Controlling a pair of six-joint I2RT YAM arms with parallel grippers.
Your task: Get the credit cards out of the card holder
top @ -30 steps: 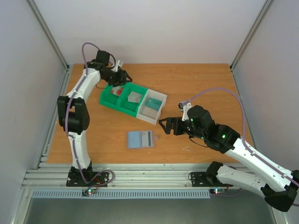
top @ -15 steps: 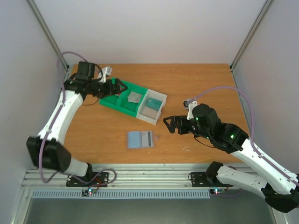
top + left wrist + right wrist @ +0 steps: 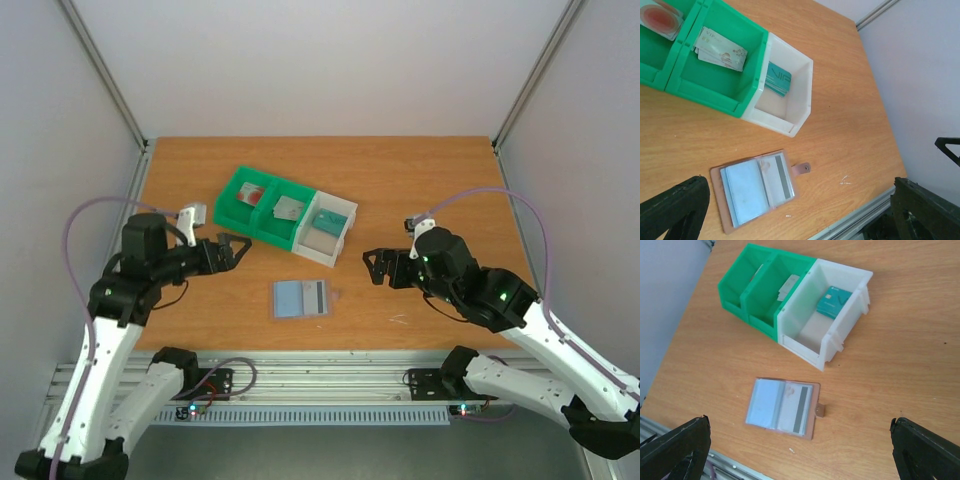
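At the left of the top view the left gripper (image 3: 234, 248) hangs with fingers spread wide, the card holder (image 3: 301, 298) lies open and flat at lower centre between both claws, touching neither, a striped card (image 3: 316, 297) in its right half, and the right gripper (image 3: 371, 268) is likewise spread.

Both arms reach inward, grippers facing each other, well apart.
L gripper (image 3: 230, 250): jaws spread, empty, pointing right, elbow bent up. R gripper (image 3: 372, 268): jaws spread, empty, pointing left, forearm angled back toward base.
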